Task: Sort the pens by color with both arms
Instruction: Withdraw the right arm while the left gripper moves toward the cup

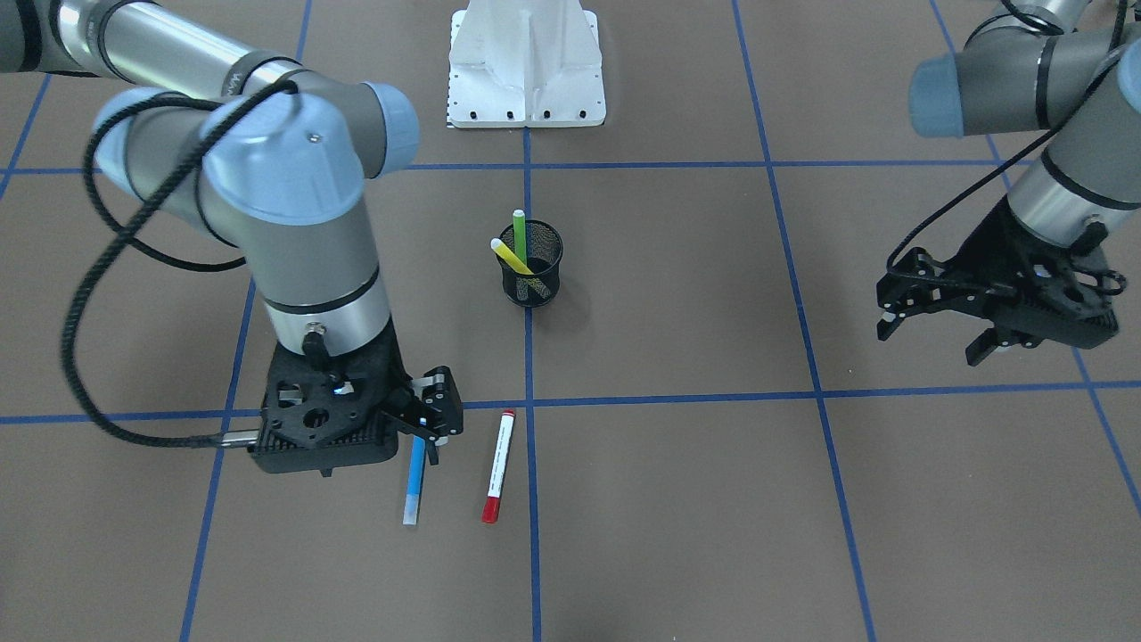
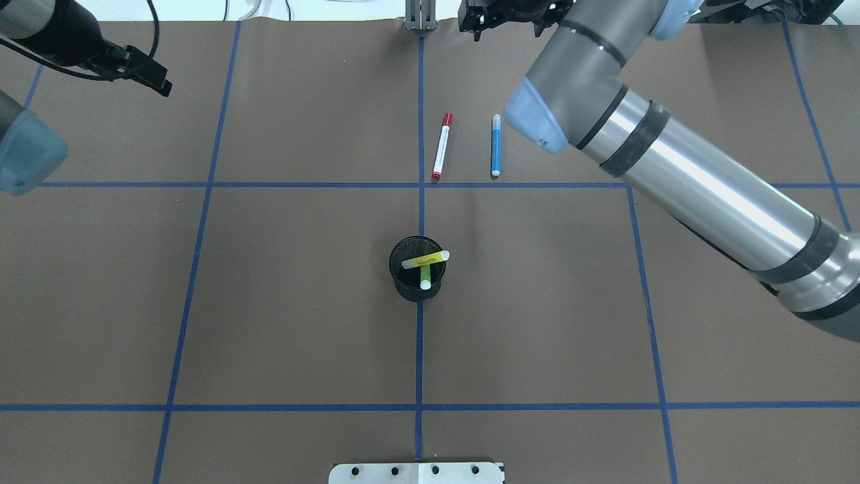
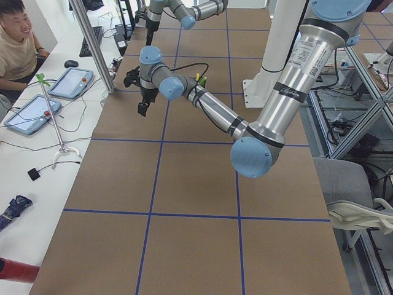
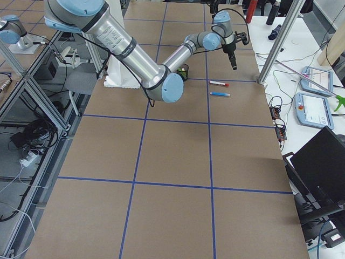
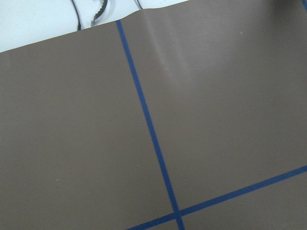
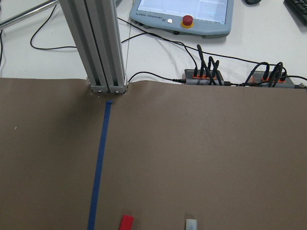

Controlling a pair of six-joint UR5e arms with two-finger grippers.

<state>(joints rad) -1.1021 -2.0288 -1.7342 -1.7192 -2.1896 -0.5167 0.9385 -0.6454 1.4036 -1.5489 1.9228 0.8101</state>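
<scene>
A blue pen [image 1: 414, 481] and a white pen with red ends [image 1: 497, 464] lie side by side on the brown table, also seen from overhead as blue [image 2: 496, 144] and red [image 2: 441, 146]. A yellow pen [image 1: 510, 256] and a lime green pen [image 1: 519, 234] stand in the black mesh cup [image 1: 535, 290] at the table's middle. My right gripper [image 1: 439, 441] hangs above the blue pen's near end, looks open and holds nothing. Only the pens' tips, red [image 6: 126, 223] and pale [image 6: 192, 224], show in its wrist view. My left gripper [image 1: 931, 339] is open and empty, far off to the side.
The white pedestal base [image 1: 526, 67] stands behind the cup. An aluminium post [image 6: 98, 43], cables and a teach pendant [image 6: 180, 14] sit past the table's far edge. A seated operator [image 3: 15, 43] is at the side bench. Blue tape lines grid the table.
</scene>
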